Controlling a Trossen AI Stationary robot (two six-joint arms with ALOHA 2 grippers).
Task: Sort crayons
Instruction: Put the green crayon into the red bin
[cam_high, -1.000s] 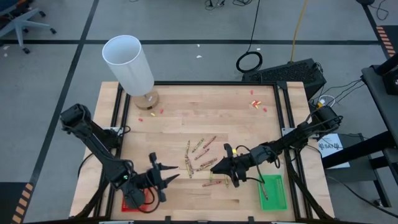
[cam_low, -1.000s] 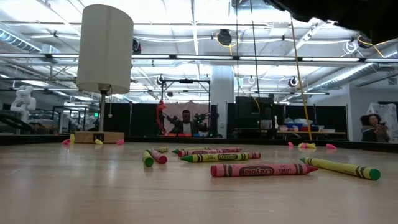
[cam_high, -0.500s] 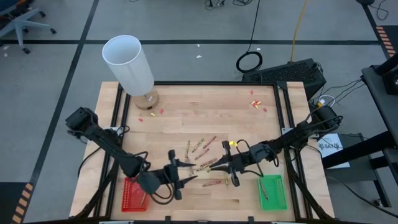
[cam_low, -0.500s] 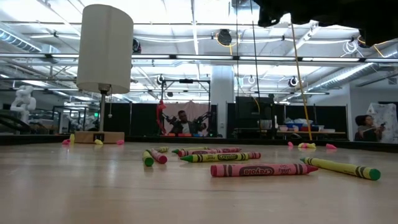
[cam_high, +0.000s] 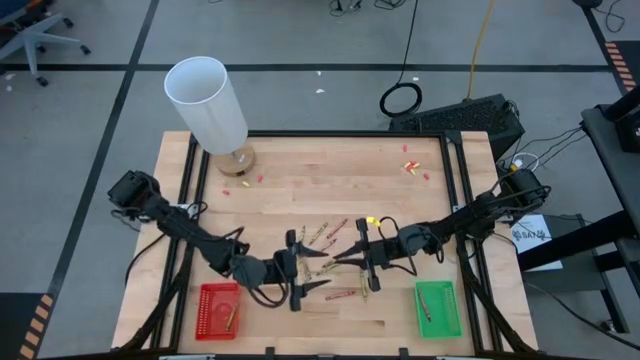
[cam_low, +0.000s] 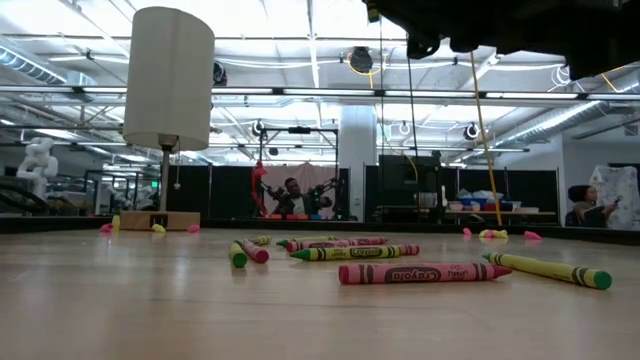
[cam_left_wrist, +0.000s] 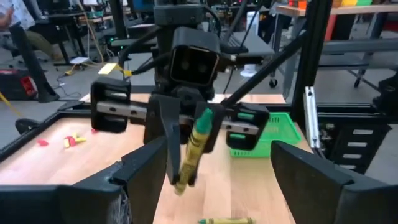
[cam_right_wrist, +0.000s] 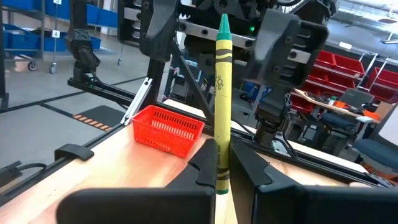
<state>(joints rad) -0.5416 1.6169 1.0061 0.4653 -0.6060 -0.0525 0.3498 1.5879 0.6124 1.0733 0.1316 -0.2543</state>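
two grippers nose to nose over the crayon pile

the right gripper (cam_high: 352, 257) is clamped tight on a thin yellow-green wax crayon (cam_right_wrist: 221, 93), which stands up between its dark fingers in the right wrist view. it hangs above the middle of the pale wooden table (cam_high: 330, 170), just over the scattered loose crayons (cam_high: 322, 250). the left gripper (cam_high: 300, 270) faces it from close by, fingers spread wide and empty, on the other side of the same pile. the small red mesh tray (cam_high: 218, 310) sits at the near left corner with a crayon already in it; the small green mesh tray (cam_high: 438, 308) sits at the near right, also holding one.

the main risk is a knock between the two arms. they are just beside each other above the pile, and if both move inward at once the spread left fingers could strike the held crayon and twist it out of the grip, or push it aslant.

the hold looks shaky too: most of the stick rises free above the fingers, so a quick swing toward the green tray could let it pivot or slip.

the loose crayons lie close together, some touching. a descent by the left gripper could catch two at once, or nudge round sticks so they roll.

the tall white cylindrical lamp on a wooden base (cam_high: 208, 102) stands well apart at the far left and seems out of harm's way.
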